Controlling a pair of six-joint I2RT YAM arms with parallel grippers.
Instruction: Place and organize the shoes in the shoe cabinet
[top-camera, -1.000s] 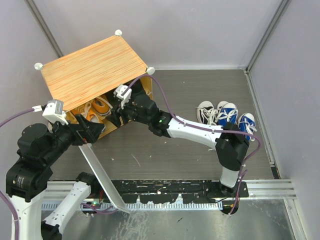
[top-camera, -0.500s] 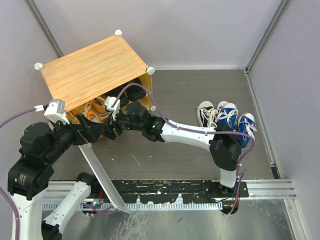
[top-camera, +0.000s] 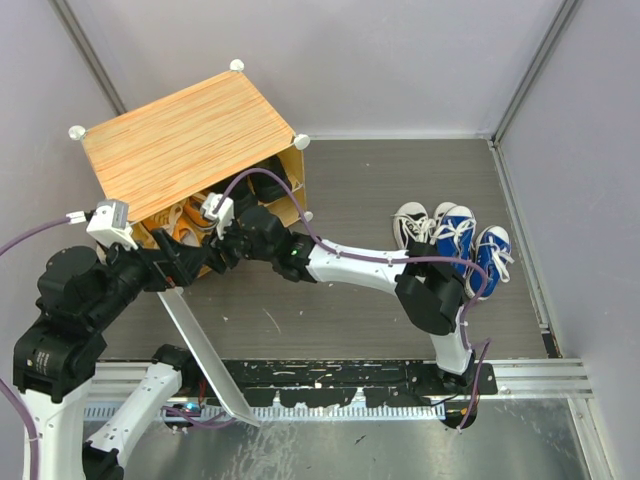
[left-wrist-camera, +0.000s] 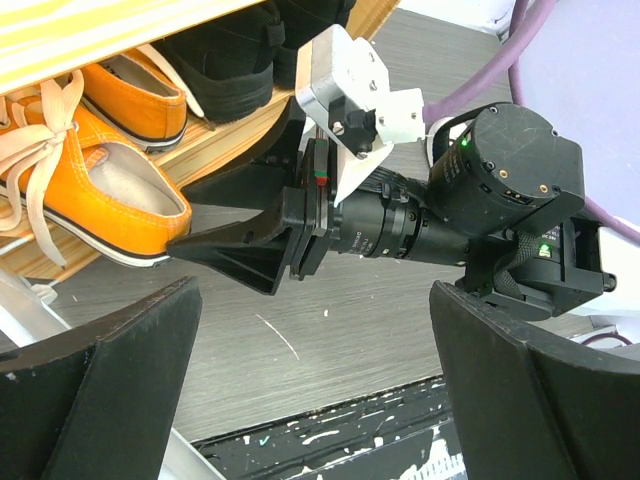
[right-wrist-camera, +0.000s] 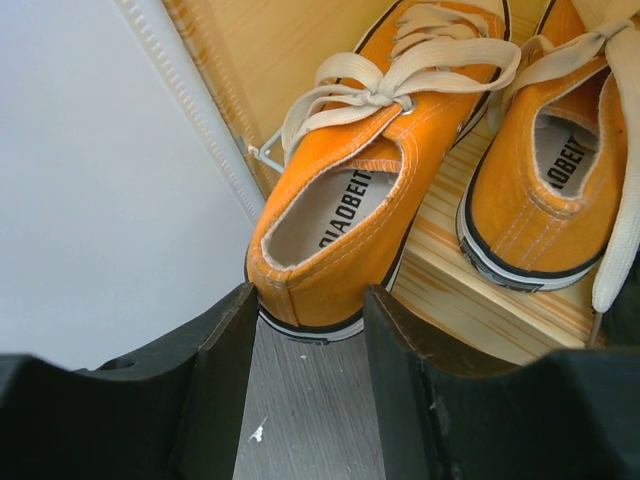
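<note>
Right gripper (right-wrist-camera: 308, 295) slid left, apart at rounded orange shoe (right-wrist-camera: 340, 240) heel; left gripper (left-wrist-camera: 315, 288) apart.

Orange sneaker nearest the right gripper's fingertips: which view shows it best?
The right wrist view: the orange sneaker fills the frame from above, with laces, insole print and heel sharp. The left wrist view shows its laces, opening, side and heel. The top external view shows just a sliver of it under the cabinet top.
</note>
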